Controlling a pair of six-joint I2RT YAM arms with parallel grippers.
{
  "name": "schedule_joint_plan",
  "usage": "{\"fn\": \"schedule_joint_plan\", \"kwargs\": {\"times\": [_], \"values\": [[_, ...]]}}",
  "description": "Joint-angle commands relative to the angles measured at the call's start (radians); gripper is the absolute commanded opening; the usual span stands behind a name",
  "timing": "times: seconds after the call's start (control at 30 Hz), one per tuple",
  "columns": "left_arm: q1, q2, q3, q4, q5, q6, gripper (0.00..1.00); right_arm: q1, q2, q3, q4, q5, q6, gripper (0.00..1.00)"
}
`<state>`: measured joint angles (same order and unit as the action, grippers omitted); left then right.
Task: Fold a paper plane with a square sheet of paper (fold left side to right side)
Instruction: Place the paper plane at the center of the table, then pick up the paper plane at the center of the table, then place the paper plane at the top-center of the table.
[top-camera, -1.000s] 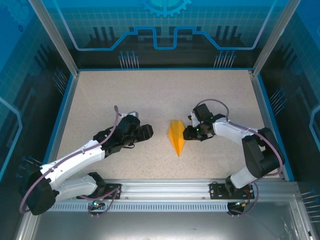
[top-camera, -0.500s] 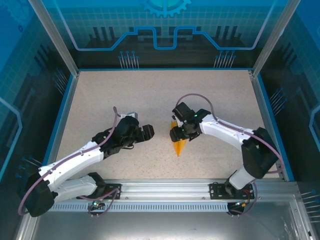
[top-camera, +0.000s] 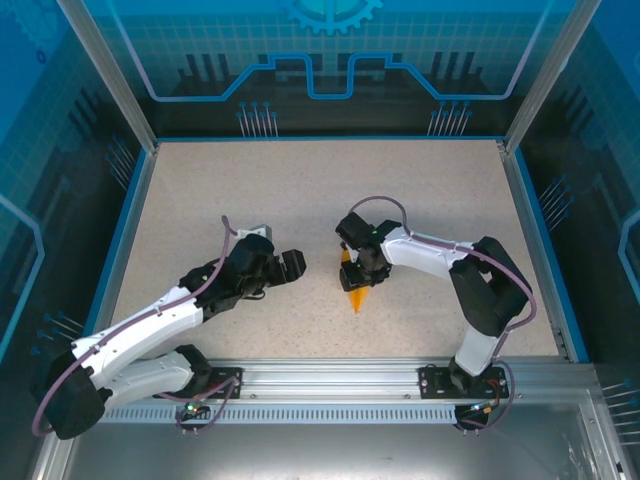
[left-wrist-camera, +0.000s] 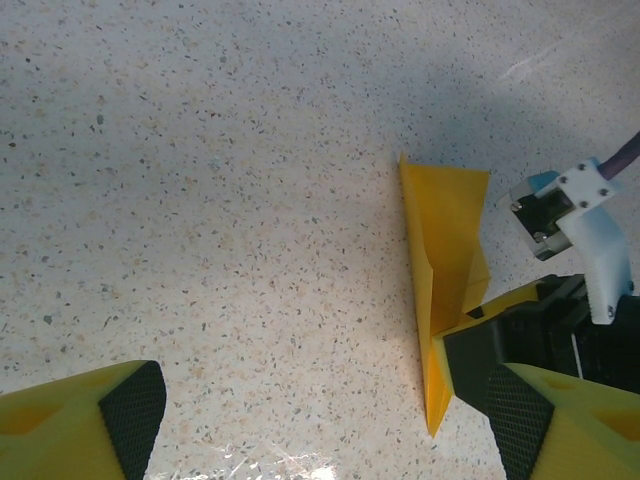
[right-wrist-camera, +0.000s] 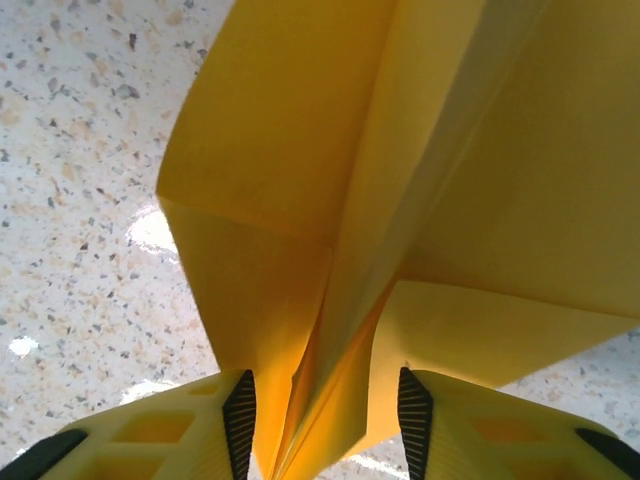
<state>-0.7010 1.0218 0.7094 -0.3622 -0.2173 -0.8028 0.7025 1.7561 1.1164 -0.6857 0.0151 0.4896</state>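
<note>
So the plane (top-camera: 356, 296) (left-wrist-camera: 445, 250) (right-wrist-camera: 400, 170) is sitting around the middle of the bench (top-camera: 220, 190), pointed tip toward the arm bases. It's plain orange-yellow paper, thin and matte, a narrow kite-ish dart with sharp creases. Up close on the right wrist cam you can see flat folded flaps and a raised centre fold running down the middle.

The right tool (top-camera: 362, 272) (right-wrist-camera: 325, 412) is right on top of it, covering the wide end in the overhead view. Its jaws are set narrow, about halfway in, with that centre fold sitting between the two black ribbed pads (right-wrist-camera: 240, 415). Paper doesn't look to be touching both sides yet, so I wouldn't call it a pinch on the plane.

The left tool (top-camera: 290, 265) (left-wrist-camera: 322, 412) is off to the plane's left, near but apart. Its jaws are spread wide and hold nothing, with just bare bench between the yellow fingers (left-wrist-camera: 70, 430).

The bench itself is a beige speckled stone-look surface, slightly glossy.
</note>
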Motion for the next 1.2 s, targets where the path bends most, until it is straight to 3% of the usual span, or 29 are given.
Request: {"fn": "schedule_joint_plan", "kwargs": {"times": [0.0,0.2,0.47,0.67,0.87,1.0,1.17], "values": [[0.009,-0.011,-0.012,-0.022,-0.026,0.008,0.87,0.02,0.026,0.03,0.008,-0.015,0.009,0.41],[0.008,-0.011,-0.01,-0.026,-0.035,0.007,0.87,0.02,0.071,0.029,0.019,0.003,0.024,0.34],[0.009,-0.029,0.007,-0.052,-0.056,0.036,0.99,-0.028,0.069,0.099,-0.009,0.012,0.018,0.11],[0.009,-0.023,0.063,-0.095,-0.034,0.104,0.99,-0.117,0.164,0.371,-0.154,0.083,-0.026,0.11],[0.008,-0.065,0.063,-0.113,-0.02,0.147,0.99,-0.168,0.414,0.743,-0.338,0.212,-0.069,0.11],[0.009,-0.095,0.052,-0.125,-0.005,0.158,0.99,-0.178,0.552,0.921,-0.399,0.21,-0.064,0.11],[0.008,-0.1,0.05,-0.146,0.004,0.149,0.99,-0.19,0.672,1.024,-0.43,0.169,-0.052,0.12]]}}
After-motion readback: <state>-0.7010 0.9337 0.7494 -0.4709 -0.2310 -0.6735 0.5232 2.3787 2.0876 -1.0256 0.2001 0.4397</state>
